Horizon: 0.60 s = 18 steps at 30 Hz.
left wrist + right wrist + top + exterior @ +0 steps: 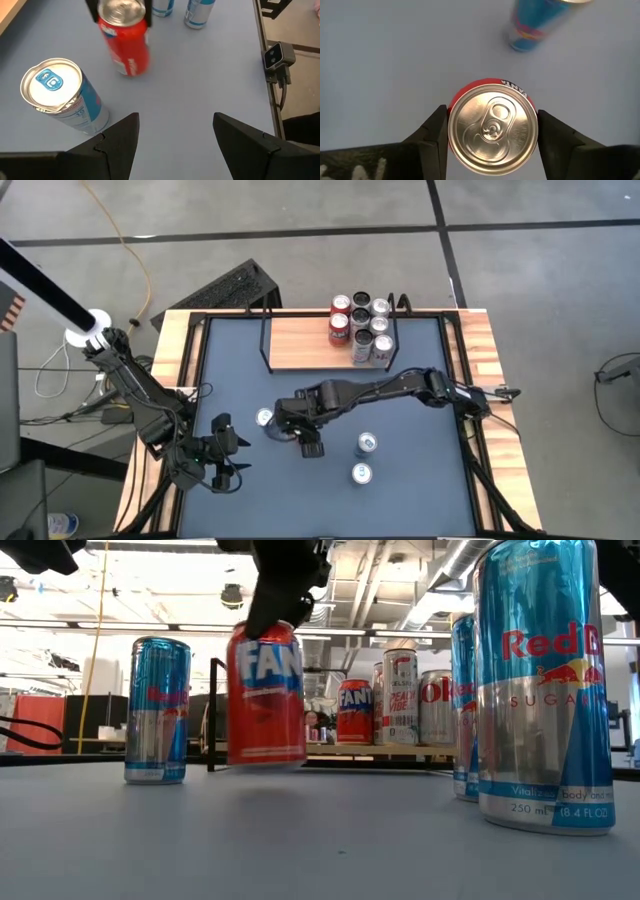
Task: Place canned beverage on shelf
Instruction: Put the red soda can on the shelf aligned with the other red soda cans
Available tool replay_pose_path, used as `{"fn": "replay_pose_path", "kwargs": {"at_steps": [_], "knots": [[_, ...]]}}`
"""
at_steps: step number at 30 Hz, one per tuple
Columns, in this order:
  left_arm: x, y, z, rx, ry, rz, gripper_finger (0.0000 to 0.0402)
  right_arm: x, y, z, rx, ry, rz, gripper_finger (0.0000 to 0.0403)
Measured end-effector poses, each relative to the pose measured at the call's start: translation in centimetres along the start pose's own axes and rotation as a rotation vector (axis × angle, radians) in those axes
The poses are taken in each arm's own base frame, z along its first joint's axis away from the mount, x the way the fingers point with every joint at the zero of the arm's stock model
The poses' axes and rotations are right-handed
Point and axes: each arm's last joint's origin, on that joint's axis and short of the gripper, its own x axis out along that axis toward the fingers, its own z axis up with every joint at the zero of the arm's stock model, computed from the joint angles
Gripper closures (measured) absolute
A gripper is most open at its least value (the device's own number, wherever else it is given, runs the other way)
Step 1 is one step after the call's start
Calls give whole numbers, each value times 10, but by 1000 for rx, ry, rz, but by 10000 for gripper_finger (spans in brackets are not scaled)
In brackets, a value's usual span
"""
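In the high view's lower left the left pincer (232,459) waited with its fingers spread and empty. At frame centre the right pincer (283,423) clasped the red Fanta can (266,692) by its top, upright and seemingly just clear of the desk (420,480). The shelf (300,342) lay beyond, toward upper centre, its cans crowding the right end, so the right arm was the nearer.

Shelf (305,340): 12 o'clock edge of table (240,380).
Shelved cans (362,328): shelf's 3 o'clock end.
Gripped can (492,127): table centre, between right gripper (492,135) fingers.
Nearest can (264,418): just beside, 9 o'clock.
Two cans (364,458): 4 o'clock of centre.
Left gripper (228,455): 8 o'clock.
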Motion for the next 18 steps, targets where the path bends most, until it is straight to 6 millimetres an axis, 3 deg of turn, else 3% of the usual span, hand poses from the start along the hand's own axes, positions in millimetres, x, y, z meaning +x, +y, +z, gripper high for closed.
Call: {"fn": "replay_pose_path", "kwargs": {"at_steps": [10, 18], "knots": [[0, 0, 0, 6, 1, 1, 158, -28, -26, -2, 36, 8, -30, 199], [0, 0, 0, 6, -3, 4, 157, -84, -62, -9, 80, -75, -105, 199]]}}
